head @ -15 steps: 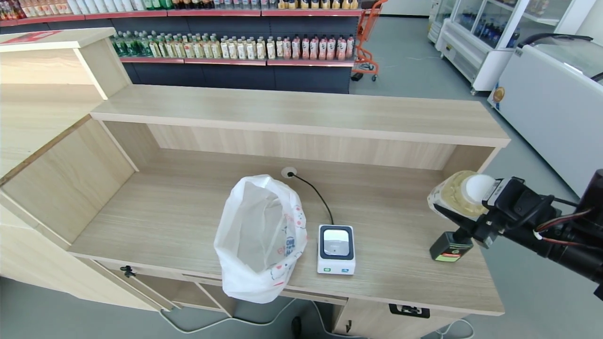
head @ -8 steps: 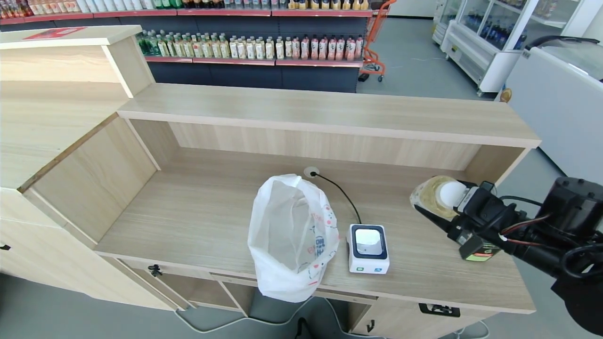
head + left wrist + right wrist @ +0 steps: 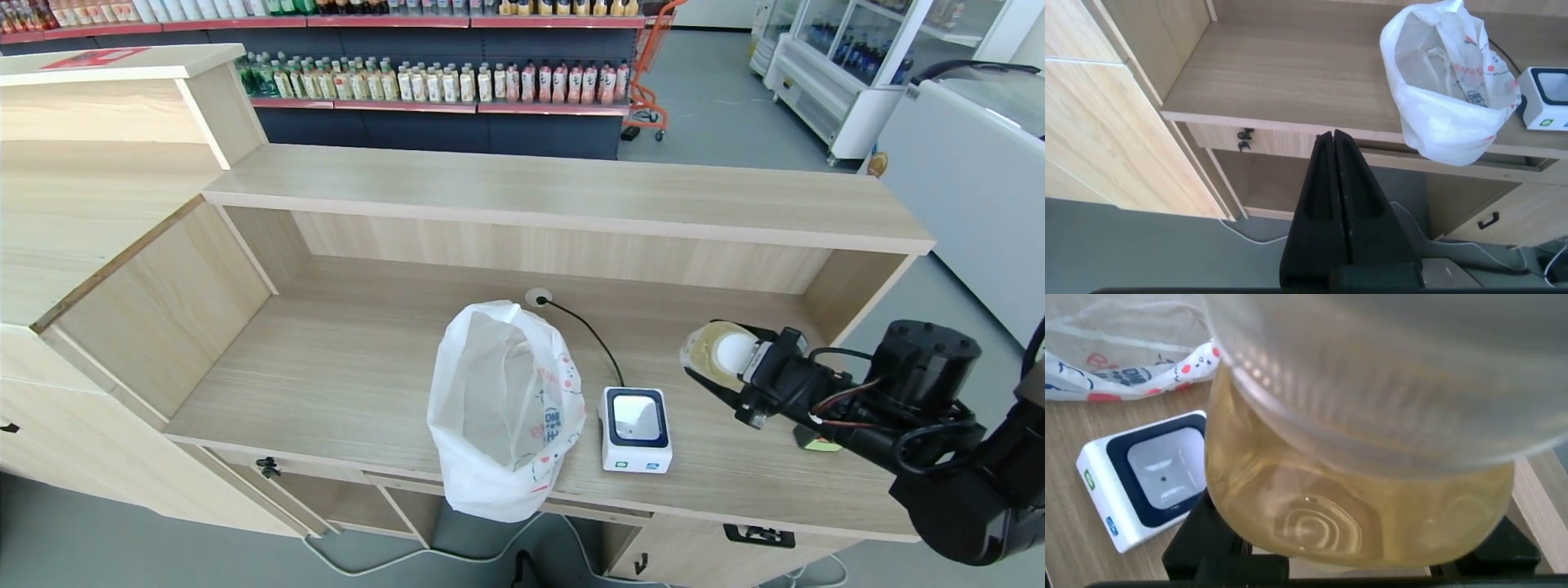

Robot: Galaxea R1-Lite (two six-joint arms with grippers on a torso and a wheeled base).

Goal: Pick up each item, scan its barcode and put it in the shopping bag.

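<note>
Setting: a shop checkout; I'm working at a pale wooden counter (image 3: 343, 367), with shelves of drinks (image 3: 424, 82) and chest freezers (image 3: 963, 163) behind it.
Shopping bag: a white plastic shopping bag (image 3: 506, 408) stands open-mouthed at the counter's front edge, just left of the scanner. From above I make out nothing inside, though its folds hide the bottom.
Scanner: a white barcode scanner (image 3: 636, 429) with a dark-framed window facing up, its cable (image 3: 584, 335) running back to a hole in the counter.
Right arm: the right gripper (image 3: 709, 353) is clamped on a bottle of yellowish drink (image 3: 704, 343) with a white cap (image 3: 734, 351), held off the counter to the right of the scanner, not over its window.
Left arm: the left gripper (image 3: 1333, 139) hangs out in front of the counter and higher than its worktop, fingers pressed together, holding nothing.
Done so far: by my reading, the first pick-up only.
Left to do: scan and bag the bottle, then handle a small dark box (image 3: 815, 443) lying on the counter behind my right arm.
Labels: the bag carries red and blue print and the box a green-and-red label. From the right wrist camera I see only the bottle's cap and shoulder and no barcode, so I'd expect to turn it.
</note>
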